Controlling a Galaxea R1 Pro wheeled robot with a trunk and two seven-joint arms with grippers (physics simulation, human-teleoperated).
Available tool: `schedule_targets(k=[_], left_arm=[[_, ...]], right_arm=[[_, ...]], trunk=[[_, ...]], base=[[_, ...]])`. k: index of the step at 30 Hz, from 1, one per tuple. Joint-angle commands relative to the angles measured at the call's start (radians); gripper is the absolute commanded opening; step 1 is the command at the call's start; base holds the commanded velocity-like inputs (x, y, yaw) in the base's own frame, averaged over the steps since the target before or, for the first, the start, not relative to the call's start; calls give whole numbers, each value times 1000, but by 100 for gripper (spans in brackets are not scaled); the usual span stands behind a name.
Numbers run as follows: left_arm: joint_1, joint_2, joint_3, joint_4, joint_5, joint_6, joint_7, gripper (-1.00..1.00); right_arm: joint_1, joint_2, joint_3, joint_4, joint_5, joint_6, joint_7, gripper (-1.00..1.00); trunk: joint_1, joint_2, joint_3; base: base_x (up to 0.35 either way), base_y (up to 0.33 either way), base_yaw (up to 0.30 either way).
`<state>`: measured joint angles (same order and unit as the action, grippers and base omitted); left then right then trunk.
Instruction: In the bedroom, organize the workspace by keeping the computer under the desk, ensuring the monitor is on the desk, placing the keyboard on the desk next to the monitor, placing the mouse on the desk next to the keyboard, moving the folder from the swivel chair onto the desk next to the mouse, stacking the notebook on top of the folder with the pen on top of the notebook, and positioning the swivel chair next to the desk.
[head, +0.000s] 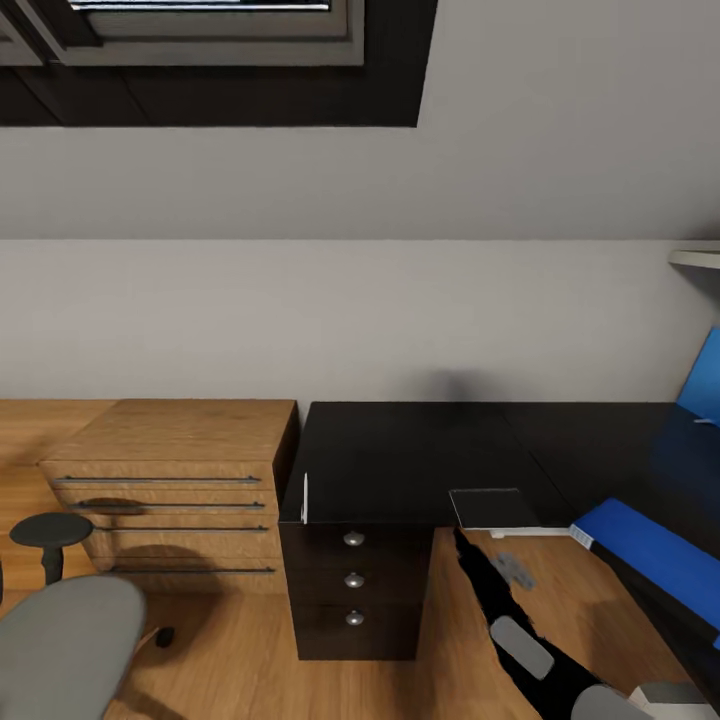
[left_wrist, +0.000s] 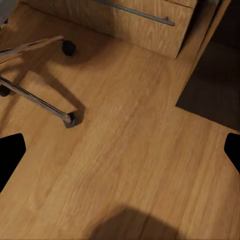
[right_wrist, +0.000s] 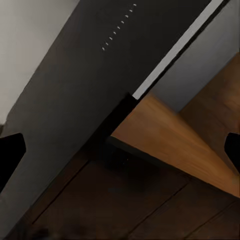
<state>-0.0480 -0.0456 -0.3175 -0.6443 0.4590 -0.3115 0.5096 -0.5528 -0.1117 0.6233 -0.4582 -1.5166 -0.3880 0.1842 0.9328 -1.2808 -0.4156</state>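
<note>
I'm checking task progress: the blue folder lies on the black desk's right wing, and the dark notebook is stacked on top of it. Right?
Not quite. In the head view the blue folder does lie on the desk's right wing, but the dark notebook is not stacked on it. It lies flat on the desk's front edge, apart from the folder and to its left.

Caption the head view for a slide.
Black desk with a dark notebook and blue folder at its edge; grey swivel chair beside wooden drawers.
</note>
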Motion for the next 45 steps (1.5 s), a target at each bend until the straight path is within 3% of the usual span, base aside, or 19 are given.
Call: schedule_targets(k=[1,5,10,12,13,16,18,22,45], left_arm=[[-1,2,-6,-1,13,-9,6,100],[-1,2,-5,-3,16,-10,6,100],[-1,3,-5,-3,17,0,6,100],[-1,3,-5,-3,18,55,5,100],[-1,3,-3,0,19,125,4,100],[-4,4,0,22,39,206,0,100],[-31,5,1,69,79,231,-35,100],[-56,7,1,115,106,239,-85,100],[-69,3,0,135,113,242,-109,100]], right_arm=[[-1,-16,6,18,-30,48,110,100],[-1,-52,7,38,-82,96,263,100],[-1,-88,6,43,-133,181,308,100],[-1,-94,6,52,-167,206,313,100],[-1,-96,6,60,-193,213,315,100],[-1,-97,5,64,-211,217,316,100],[-1,-96,6,62,-216,218,316,100],[-1,-96,6,62,-218,219,316,100],[-1,-95,7,66,-219,219,316,100]], trunk=[[4,-8,-4],[19,-36,-17],[38,-71,-33],[46,-85,-39],[50,-92,-42],[61,-113,-51],[69,-127,-58],[84,-155,-70],[173,-316,-142]], base=[[0,0,0],[0,0,0],[0,0,0],[0,0,0],[0,0,0],[0,0,0],[0,0,0],[0,0,0],[0,0,0]])
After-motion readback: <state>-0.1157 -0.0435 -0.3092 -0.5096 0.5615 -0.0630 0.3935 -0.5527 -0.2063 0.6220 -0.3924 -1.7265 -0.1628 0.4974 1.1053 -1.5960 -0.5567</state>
